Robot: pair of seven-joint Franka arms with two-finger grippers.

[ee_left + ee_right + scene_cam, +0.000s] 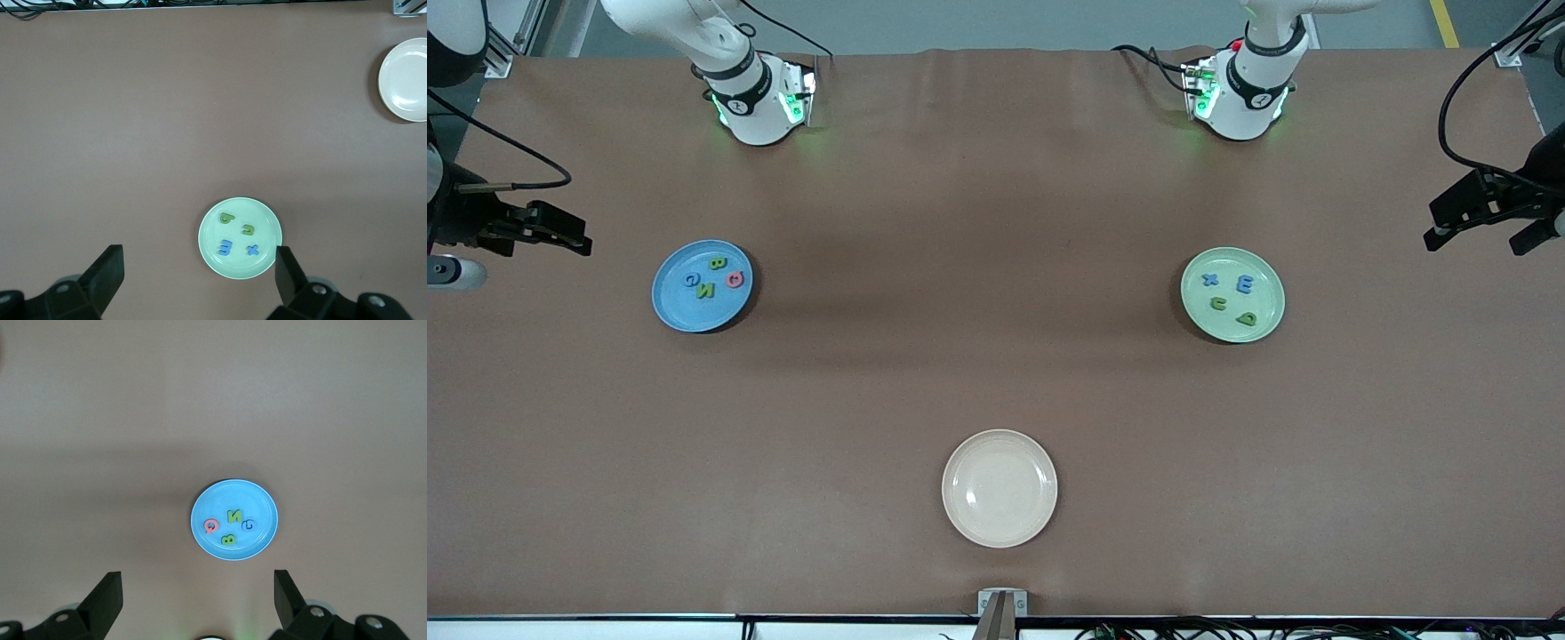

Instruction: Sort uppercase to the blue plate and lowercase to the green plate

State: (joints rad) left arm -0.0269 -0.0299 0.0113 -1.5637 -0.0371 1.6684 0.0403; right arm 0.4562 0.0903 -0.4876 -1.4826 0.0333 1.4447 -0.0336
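Blue plate (676, 307): on the table (996, 373), toward the right arm's end, about level with the green plate.
Uppercase letters: all four lie inside the blue plate; green B (717, 263), green N (706, 290), red Q (735, 280), blue G (691, 279). They sit close together, none on the rim.
Green plate (1258, 333): on the table, toward the left arm's end.
Lowercase letters: all four lie inside the green plate; blue x (1210, 279), blue m (1245, 284), green u (1217, 304), green q (1246, 317). They are spaced apart.
Cream plate (1000, 488): nearer the front camera than both coloured plates, midway between the two ends; nothing lies in it.
Left end effector (200, 277): raised high over the table, looking down on the green plate; fingers spread wide, holding nothing. The left arm waits.
Right end effector (198, 600): raised high over the table, looking down on the blue plate; fingers spread wide, holding nothing.
Task status: judged complete; no letter lies outside its assigned plate.
Handling, letters: judged very light, soft and compressible foam, thin and flat. Pinch across a straight stroke or the outer edges with low force; a flat-lying letter may slide on the smooth plate.
Handling, plates: judged rigid and smooth; take hold at the raised rim.
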